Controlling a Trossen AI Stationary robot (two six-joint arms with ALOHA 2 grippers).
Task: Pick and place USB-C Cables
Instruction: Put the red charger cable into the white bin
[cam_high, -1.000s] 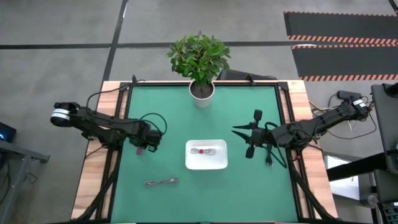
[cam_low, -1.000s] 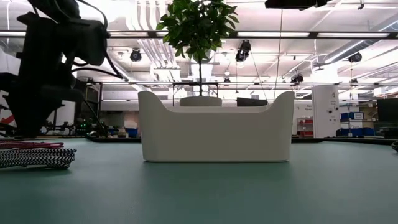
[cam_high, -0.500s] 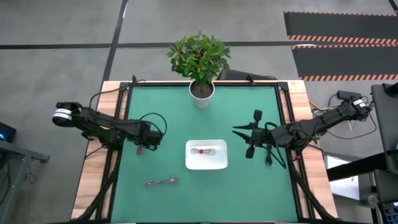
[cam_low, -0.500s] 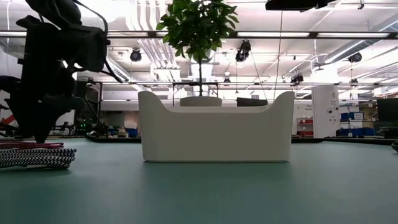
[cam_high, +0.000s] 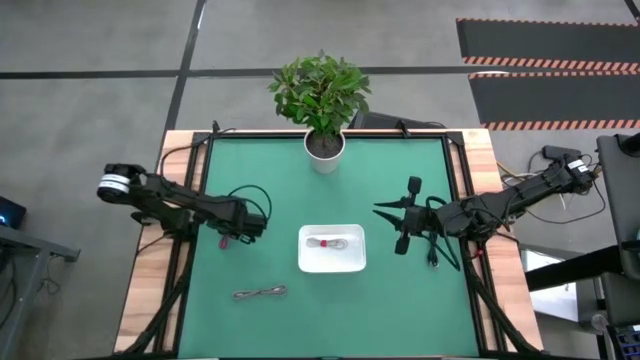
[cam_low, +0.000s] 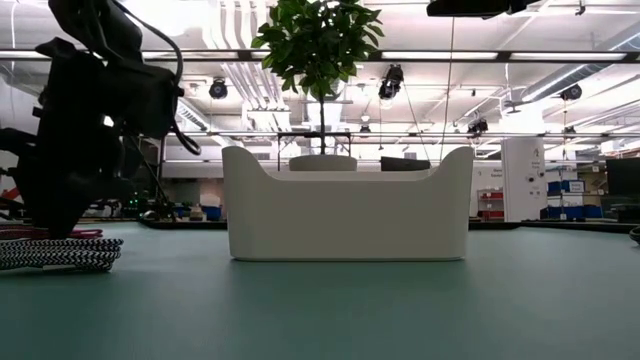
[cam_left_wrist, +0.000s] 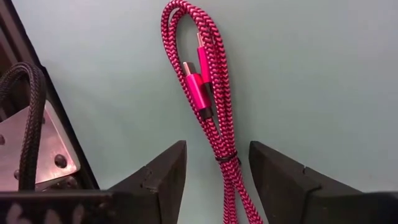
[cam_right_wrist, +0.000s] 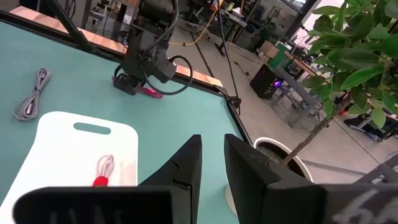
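Observation:
The magenta-pink cable (cam_left_wrist: 208, 87) lies flat on the green mat, left of the white tray (cam_high: 350, 262). My left gripper (cam_left_wrist: 217, 171) is over it, open, with one finger on either side of the bundle's lower part and not touching it. The magenta cable also shows in the high view (cam_high: 225, 240). A white-grey cable (cam_high: 330, 242) lies in the tray. The grey-brown cable (cam_high: 260, 293) rests on the mat near the table's near edge. My right gripper (cam_high: 380, 211) waits right of the tray, its fingers a narrow gap apart (cam_right_wrist: 212, 140).
A potted plant (cam_high: 324, 148) stands at the far edge behind the tray. A thin dark bundle (cam_high: 433, 258) lies on the mat beside my right arm. Black wires run along the table's left and right edges. Bare mat lies around the tray.
My left arm has shifted a little toward the table's right and come lower over the magenta cable. The cable and the other things have not moved.

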